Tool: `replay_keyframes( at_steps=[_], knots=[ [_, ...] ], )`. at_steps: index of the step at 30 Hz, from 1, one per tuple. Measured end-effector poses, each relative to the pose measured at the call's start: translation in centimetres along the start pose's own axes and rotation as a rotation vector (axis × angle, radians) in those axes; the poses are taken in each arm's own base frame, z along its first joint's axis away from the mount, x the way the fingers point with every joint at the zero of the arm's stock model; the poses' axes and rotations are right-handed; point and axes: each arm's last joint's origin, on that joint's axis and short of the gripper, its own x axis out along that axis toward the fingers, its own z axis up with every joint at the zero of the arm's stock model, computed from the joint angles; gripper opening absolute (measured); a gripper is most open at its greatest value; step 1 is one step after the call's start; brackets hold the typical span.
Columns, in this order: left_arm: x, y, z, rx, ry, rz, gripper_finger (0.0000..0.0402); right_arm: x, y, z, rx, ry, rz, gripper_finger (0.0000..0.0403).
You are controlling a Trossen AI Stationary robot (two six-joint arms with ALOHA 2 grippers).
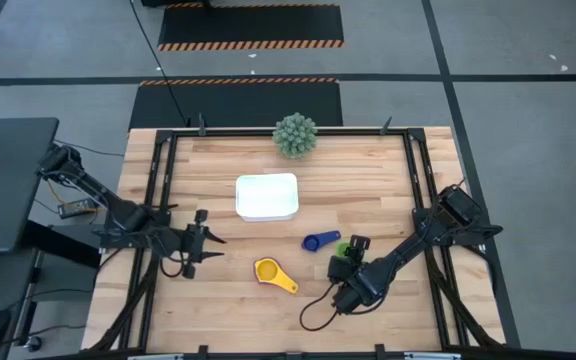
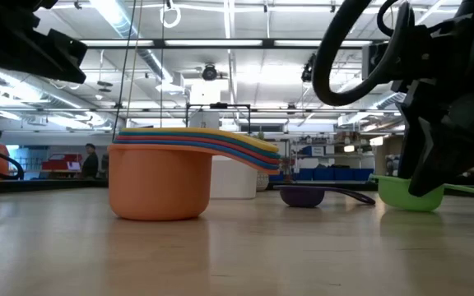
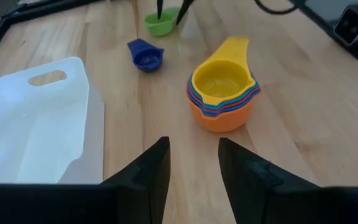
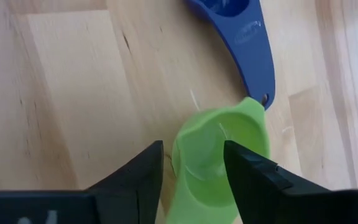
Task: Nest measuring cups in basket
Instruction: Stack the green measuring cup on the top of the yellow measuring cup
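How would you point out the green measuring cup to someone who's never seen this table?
Find the white basket mid-table, then look toward the right arm. The green cup sits beside the dark blue cup, under the right tool. It's the only green scoop, unlike the nested stack.

Bright ceiling strip lights (image 2: 220, 43) glare above the sharp orange cup stack (image 2: 161, 179); the desk (image 2: 237, 263) before it blurs.
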Motion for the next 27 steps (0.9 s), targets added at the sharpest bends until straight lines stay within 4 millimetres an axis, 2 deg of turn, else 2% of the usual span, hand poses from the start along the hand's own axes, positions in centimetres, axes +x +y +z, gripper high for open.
replay_keyframes(
  at_steps=[8,18,22,27],
  knots=[
    [-0.6,0.6,-1.7,-0.040,-0.112,0.004,0.0144,0.5,-0.5,0.5,0.039,0.068,0.036,0.0153],
    [-0.4,0.6,-3.2,-0.082,-0.097,0.001,0.0144,0.7,-0.7,0.9,0.085,0.099,0.069,0.0105],
    [-0.4,0.6,-3.1,-0.087,-0.109,-0.008,0.0144,0.0,-1.4,1.3,0.170,0.108,0.106,0.0119],
    [-0.5,0.6,-2.9,-0.076,-0.121,-0.009,0.0144,-1.2,-2.2,1.3,0.287,0.125,0.132,0.0167]
  ],
)
